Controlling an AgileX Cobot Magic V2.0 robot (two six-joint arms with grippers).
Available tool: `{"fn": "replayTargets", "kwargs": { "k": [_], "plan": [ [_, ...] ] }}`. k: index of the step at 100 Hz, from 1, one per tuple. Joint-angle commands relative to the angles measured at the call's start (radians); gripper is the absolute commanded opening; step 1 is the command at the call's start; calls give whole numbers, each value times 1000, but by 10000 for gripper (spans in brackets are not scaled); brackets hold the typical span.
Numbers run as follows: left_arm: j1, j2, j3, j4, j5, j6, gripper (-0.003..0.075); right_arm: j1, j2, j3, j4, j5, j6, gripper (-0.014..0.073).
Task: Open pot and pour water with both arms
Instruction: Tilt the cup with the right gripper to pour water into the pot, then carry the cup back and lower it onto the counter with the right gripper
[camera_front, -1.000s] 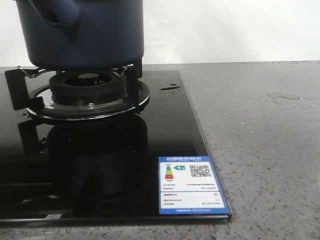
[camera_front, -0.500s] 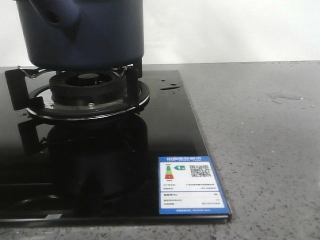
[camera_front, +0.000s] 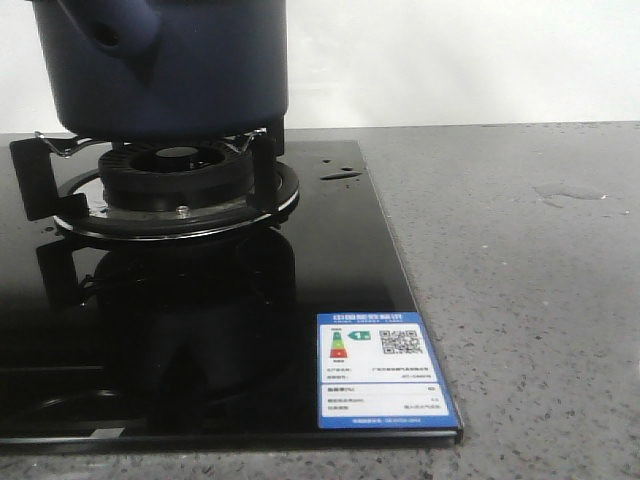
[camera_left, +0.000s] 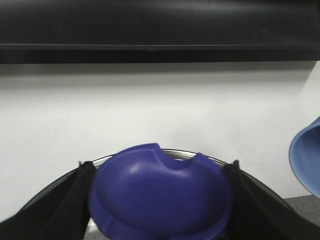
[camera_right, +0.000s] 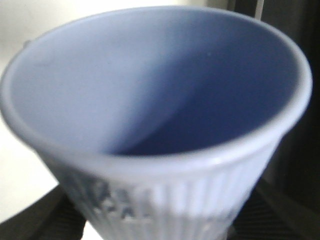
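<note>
While the pot (camera_front: 165, 65) sat on the burner grate (camera_front: 175, 185) of the black glass hob (camera_front: 340, 270), neither end effector appeared in the front view. The pot's short tubular stub (camera_front: 108, 30) showed on its side, upper left in that view. Water (camera_front: 342, 174) lay as small shiny drops on the hob near the grate, with a faint smear (camera_front: 570, 192) further off on the grey table (camera_front: 520, 300).

Left wrist view: left end effector (camera_left: 160, 200) held a dark blue lid-like piece (camera_left: 160, 197) between its two black fingers (camera_left: 70, 205), one on each side, both apparently touching it. A pale blue rim (camera_left: 307, 160) showed off to one side of it, apart from it.

Right wrist view: right end effector (camera_right: 155, 220) had the ribbed pale blue cup (camera_right: 155, 115) directly above its dark fingers (camera_right: 52, 217), filling the view. Cup interior looked dry. Contact was blurred; could not tell whether it was clamped.
</note>
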Motion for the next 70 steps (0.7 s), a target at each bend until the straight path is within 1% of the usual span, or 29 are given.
{"fn": "replayTargets", "kwargs": {
  "k": [1, 11, 21, 41, 52, 59, 70],
  "plan": [
    [5, -25, -35, 4, -105, -3, 370, 5, -50, -36, -49, 35, 73, 345],
    [5, -25, -35, 4, -105, -3, 370, 5, -50, -36, -43, 61, 143, 345],
    [5, -25, -35, 4, -105, -3, 370, 5, -55, -36, -3, 69, 237, 345],
    [5, -25, -35, 4, -105, -3, 370, -15, -105, -35, 183, 51, 360, 345],
    [5, -25, -35, 4, -105, -3, 370, -65, -150, -30, 323, 13, 389, 345],
    [5, -25, -35, 4, -105, -3, 370, -109, -189, -1, 384, -48, 422, 345],
    [5, -25, -35, 4, -105, -3, 370, -181, -260, 79, 406, -139, 523, 345]
  ]
}}
